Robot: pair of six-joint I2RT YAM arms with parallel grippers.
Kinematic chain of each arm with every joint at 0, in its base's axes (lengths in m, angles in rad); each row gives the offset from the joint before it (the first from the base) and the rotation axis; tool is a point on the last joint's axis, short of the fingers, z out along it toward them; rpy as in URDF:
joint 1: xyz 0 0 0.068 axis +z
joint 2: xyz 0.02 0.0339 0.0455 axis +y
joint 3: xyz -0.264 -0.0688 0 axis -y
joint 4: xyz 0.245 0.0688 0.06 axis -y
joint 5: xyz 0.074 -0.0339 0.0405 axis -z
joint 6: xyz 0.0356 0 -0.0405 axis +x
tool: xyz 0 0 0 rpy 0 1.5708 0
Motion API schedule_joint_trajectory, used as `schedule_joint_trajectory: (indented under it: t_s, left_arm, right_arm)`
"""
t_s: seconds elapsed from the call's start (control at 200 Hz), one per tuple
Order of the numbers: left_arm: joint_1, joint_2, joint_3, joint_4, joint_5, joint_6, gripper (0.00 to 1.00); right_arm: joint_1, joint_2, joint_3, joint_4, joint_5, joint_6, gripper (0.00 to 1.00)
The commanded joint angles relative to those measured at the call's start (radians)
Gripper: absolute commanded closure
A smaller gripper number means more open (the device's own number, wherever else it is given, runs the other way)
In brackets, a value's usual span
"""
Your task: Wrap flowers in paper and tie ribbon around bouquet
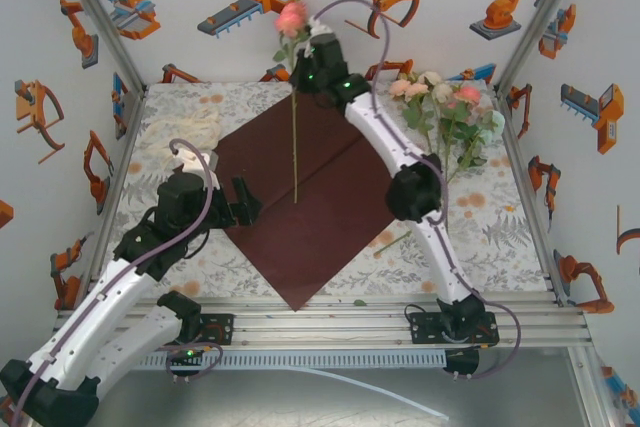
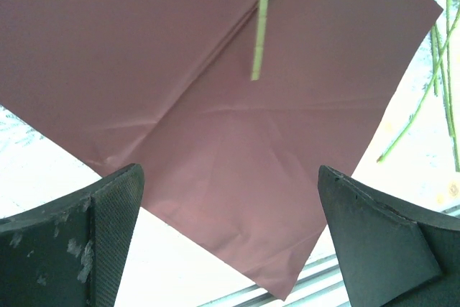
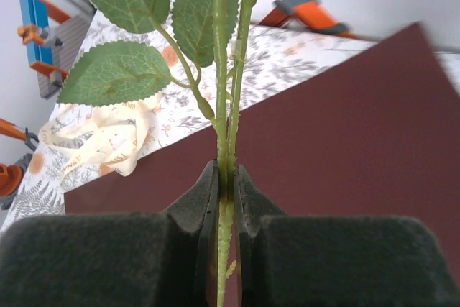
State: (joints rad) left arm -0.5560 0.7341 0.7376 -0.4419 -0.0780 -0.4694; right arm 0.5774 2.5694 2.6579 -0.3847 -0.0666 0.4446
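The dark red paper lies flat on the table as a diamond. My right gripper is shut on the stem of one pink rose, held upright over the paper's far corner, with its stem end hanging just above the sheet. In the right wrist view both pads pinch the stem below its leaves. The other flowers lie at the back right. The cream ribbon is heaped at the back left. My left gripper stands open at the paper's left edge, nothing between its fingers.
The flower-printed tablecloth covers the table. A loose green stem sticks out by the paper's right edge. The metal rail runs along the near edge. White walls with robot stickers close in the sides and back.
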Motion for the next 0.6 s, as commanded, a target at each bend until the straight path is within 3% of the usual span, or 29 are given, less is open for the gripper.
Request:
schedule_joint_trajectory:
  t_s: [0.0,0.16,0.345,0.496,0.596]
  left_arm:
    - [-0.002,-0.009,-0.020,-0.008,0.020,-0.025,0.01]
    - [-0.002,0.000,-0.044,0.001,0.003,-0.024,0.01]
    - [-0.002,0.041,-0.052,0.027,-0.006,-0.022,0.02]
    - [-0.002,0.081,-0.044,0.040,-0.003,-0.023,0.02]
    - [-0.002,0.094,-0.038,0.044,0.001,-0.030,0.02]
  right_arm:
    - [-0.002,0.098,0.101,0.104,-0.019,0.068,1.00]
    - [0.001,0.180,0.047,0.212,-0.090,0.104,1.00]
    - [-0.003,0.235,0.028,0.201,-0.036,0.072,1.00]
    - [-0.011,0.236,0.035,0.179,-0.030,0.069,0.78]
    - [-0.011,0.183,0.029,0.150,-0.022,0.031,0.72]
